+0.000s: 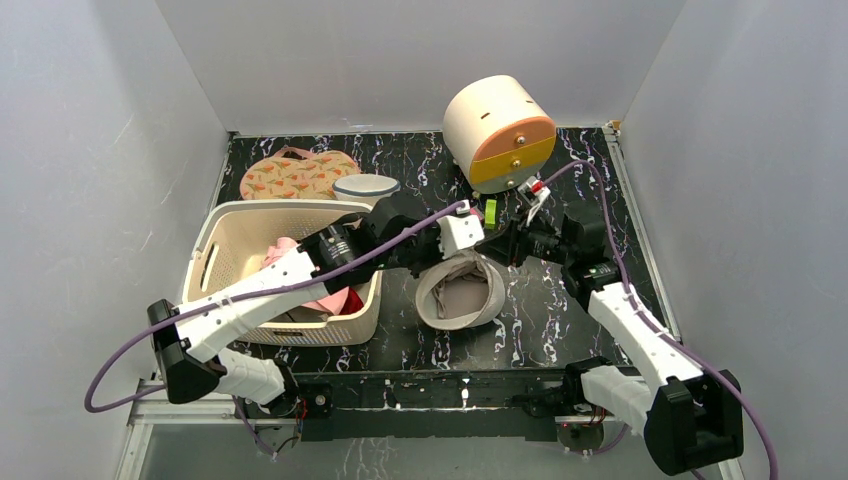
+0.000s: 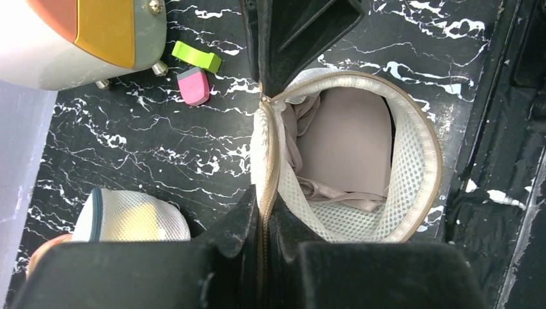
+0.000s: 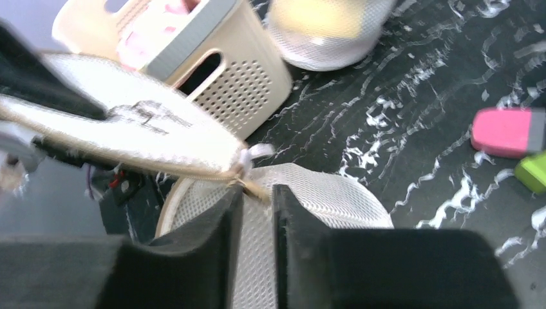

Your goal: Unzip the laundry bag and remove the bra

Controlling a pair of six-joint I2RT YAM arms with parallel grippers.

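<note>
As the left tool (image 2: 265,138) clamps its rim, the laundry bag (image 2: 415,161) gapes

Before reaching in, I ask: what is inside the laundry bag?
A beige bra lies inside the laundry bag, straps showing; whatever lies beneath it is covered.

The cream mesh laundry bag (image 2: 412,161) is stood upright and unzipped, its lid flap lifted; a beige bra (image 2: 348,193) is seen inside.
</note>
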